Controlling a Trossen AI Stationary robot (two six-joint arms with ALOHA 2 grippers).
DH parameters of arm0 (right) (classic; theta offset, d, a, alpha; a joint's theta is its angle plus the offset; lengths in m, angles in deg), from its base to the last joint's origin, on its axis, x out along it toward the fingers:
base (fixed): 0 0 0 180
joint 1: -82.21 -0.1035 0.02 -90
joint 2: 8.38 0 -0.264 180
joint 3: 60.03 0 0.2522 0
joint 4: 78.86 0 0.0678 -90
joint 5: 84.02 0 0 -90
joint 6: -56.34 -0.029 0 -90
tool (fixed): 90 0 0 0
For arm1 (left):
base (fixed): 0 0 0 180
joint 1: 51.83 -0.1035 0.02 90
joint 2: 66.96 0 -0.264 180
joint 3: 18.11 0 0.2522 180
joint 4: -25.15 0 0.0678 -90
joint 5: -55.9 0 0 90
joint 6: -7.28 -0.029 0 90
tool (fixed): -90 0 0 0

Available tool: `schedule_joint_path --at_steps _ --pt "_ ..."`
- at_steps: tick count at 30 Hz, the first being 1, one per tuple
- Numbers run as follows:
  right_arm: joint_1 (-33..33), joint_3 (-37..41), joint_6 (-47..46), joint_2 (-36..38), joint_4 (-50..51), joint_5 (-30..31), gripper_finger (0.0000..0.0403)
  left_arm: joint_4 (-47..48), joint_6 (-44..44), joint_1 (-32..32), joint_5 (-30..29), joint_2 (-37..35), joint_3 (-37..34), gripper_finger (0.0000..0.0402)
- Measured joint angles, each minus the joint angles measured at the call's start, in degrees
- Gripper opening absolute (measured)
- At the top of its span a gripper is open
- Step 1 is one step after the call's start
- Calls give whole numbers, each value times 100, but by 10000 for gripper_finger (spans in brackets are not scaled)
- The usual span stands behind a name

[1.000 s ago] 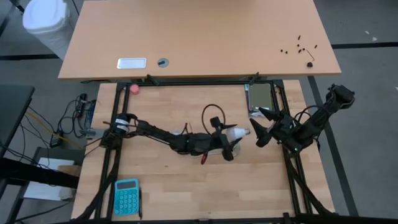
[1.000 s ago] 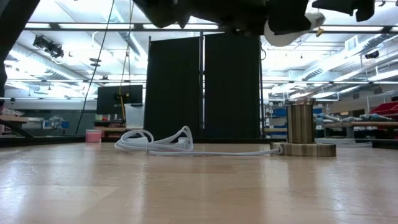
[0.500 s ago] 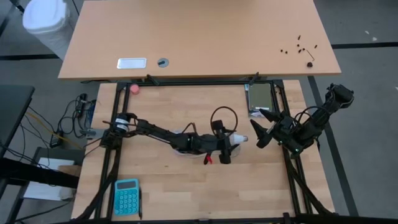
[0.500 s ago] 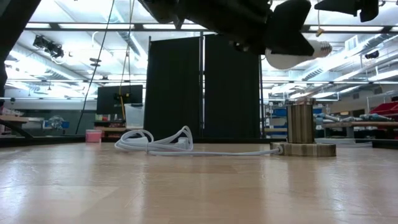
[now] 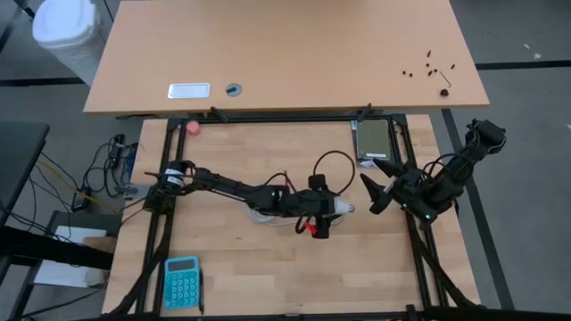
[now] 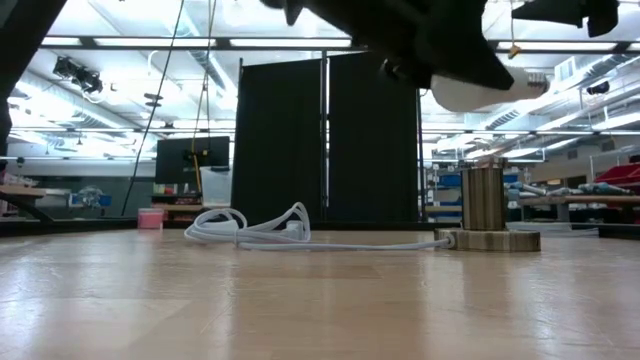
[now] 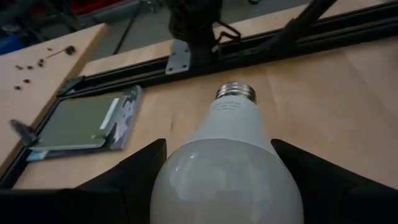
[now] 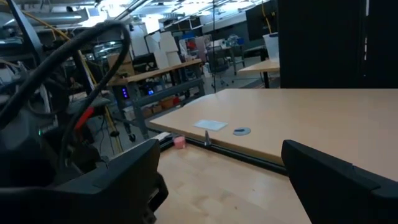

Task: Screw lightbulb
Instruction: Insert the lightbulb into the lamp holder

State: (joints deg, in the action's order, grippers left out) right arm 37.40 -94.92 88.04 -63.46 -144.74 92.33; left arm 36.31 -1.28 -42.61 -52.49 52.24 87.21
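Left end effector [image 5: 332, 208] reaches across mid-worktop [image 5: 232, 259], pinching the lightbulb [image 7: 228, 163] by its globe — held in the air, screw base pointing toward the right side. Further right, the right end effector [image 5: 375, 185] hovers near that base — fingers spread wide, nothing between them.

The left gripper [image 5: 332, 210] sits near the middle of the surface [image 5: 232, 259], with the lightbulb [image 5: 337, 208] between its fingers, base towards the right gripper [image 5: 373, 187] just beside it. The calculator [image 5: 182, 282] lies at the near left corner, the tablet [image 5: 374, 140] at the far right.
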Motion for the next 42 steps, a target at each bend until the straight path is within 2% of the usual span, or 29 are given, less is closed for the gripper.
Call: schedule_joint_path --at_steps 7,12,18,27,36,42 --pt "-300 0 9 -1 177 109 348 554 10 -62 475 -4 254 283" --pt "-551 0 -108 -3 515 109 347 750 74 -100 568 -4 254 283" --pt "-558 66 -578 -3 1049 80 338 745 115 -108 568 -4 254 283" --pt "-462 282 -798 -3 1007 107 322 948 139 -164 794 -4 255 283" --pt "-465 282 -771 -3 1119 72 320 2258 145 -482 860 0 1020 283" --pt "-418 282 -813 -3 1122 56 320 2720 104 -759 1126 0 1357 283"
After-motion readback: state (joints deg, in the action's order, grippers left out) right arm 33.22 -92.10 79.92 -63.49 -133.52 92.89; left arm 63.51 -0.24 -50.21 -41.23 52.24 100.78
